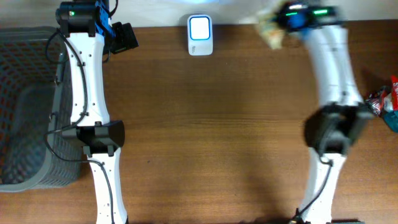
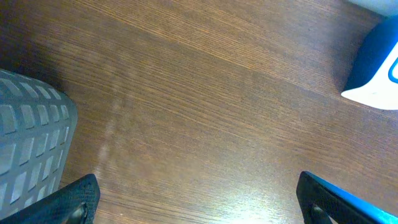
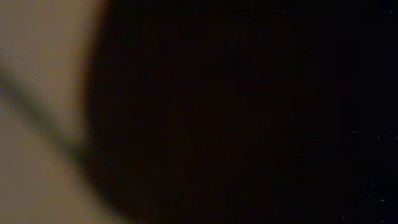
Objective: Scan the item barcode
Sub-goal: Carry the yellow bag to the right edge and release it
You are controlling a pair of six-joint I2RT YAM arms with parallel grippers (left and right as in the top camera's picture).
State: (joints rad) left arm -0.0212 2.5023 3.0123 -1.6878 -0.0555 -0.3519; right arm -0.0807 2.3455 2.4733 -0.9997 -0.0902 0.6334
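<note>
Overhead view: scanner upright at the middle of the far table edge, white housing, window lit pale blue.

Right gripper at the far edge, to the right of the scanner and apart from it. Jaws closed on the item, a pale, motion-blurred object at the fingertips; barcode not legible. Right arm stretched from the near edge along the right side of the table. Loose snack packets in red and teal wrappers beside the arm, at the right table edge.

Left gripper near the far-left corner, to the left of the scanner, jaws spread wide, nothing between them. Grey mesh basket alongside the left arm, filling the left edge.

Left wrist view: left gripper over bare wood, dark fingertips at both lower corners, basket corner close on the left, scanner base at upper right.

Right wrist view: lens blocked almost entirely by a dark, unfocused mass very close to it; blurred tan area at left only. Fingers and held object not distinguishable here.
</note>
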